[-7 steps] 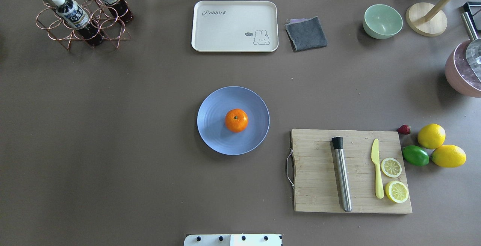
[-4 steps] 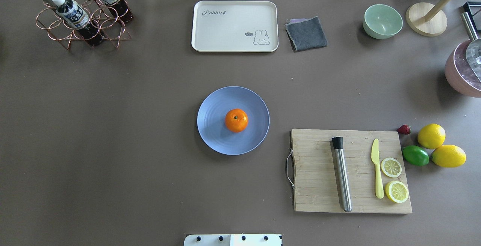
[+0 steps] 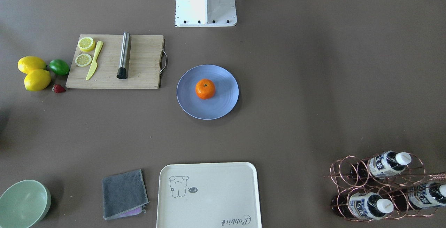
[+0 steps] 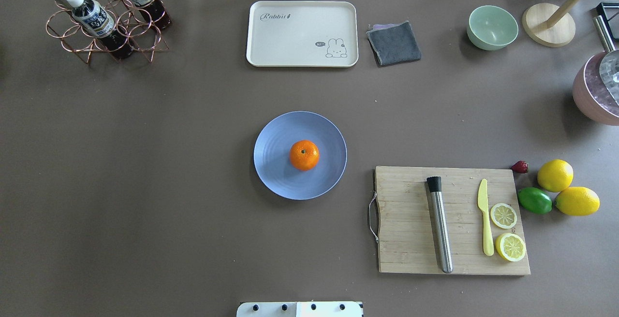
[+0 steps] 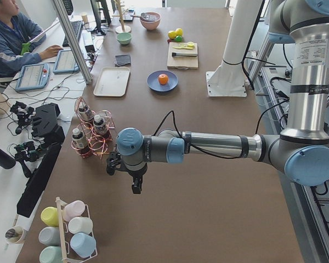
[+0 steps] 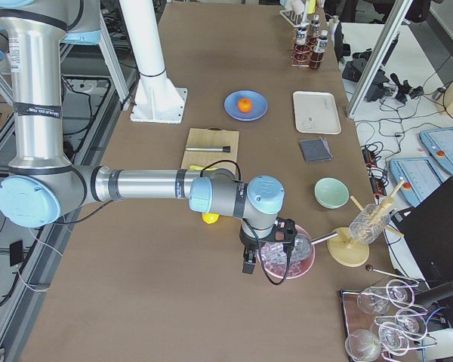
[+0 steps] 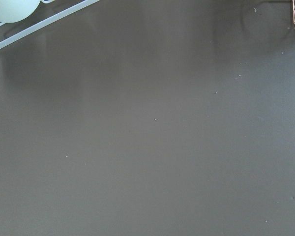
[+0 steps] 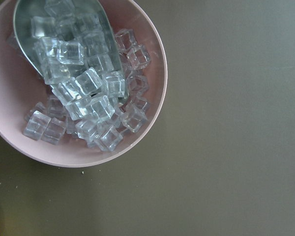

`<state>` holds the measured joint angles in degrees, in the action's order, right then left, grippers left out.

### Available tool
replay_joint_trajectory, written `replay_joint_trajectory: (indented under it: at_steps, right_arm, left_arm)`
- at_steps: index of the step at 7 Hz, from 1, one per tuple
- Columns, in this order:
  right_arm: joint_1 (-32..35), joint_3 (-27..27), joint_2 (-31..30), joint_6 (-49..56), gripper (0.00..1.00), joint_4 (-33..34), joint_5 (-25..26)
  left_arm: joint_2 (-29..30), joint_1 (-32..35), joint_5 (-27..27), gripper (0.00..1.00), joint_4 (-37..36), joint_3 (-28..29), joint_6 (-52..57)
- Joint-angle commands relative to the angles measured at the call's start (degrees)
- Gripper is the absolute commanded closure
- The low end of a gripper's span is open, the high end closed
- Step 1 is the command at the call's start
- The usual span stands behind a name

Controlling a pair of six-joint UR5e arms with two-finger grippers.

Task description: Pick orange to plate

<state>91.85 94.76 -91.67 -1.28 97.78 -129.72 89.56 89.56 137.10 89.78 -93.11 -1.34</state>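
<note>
Nothing's budged in the last second; the little round bright-skinned orange [image 4: 304,155] sits mid-way on the flat periwinkle-blue plate [image 4: 275,176], so I'd call it done; my left gripper [image 5: 135,187] and right gripper [image 6: 248,265] hang well away; open or closed, can't tell.

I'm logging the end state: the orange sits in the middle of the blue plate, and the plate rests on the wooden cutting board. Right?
One thing is off. The orange sits in the middle of the plate, but the plate rests on the bare table, beside the cutting board and apart from it. The overhead exterior view shows this.
</note>
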Motion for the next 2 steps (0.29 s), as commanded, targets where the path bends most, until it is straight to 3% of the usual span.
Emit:
replay_joint_trajectory:
  at_steps: [1, 2]
  right_arm:
    - [0.00, 0.16, 0.00, -0.04, 0.00, 0.04, -0.09]
    - [0.00, 0.25, 0.08, 0.05, 0.00, 0.04, -0.09]
  left_arm:
    - [-0.09, 0.00, -0.07, 0.02, -0.05, 0.12, -0.07]
    - [-0.09, 0.00, -0.25, 0.02, 0.04, 0.47, -0.07]
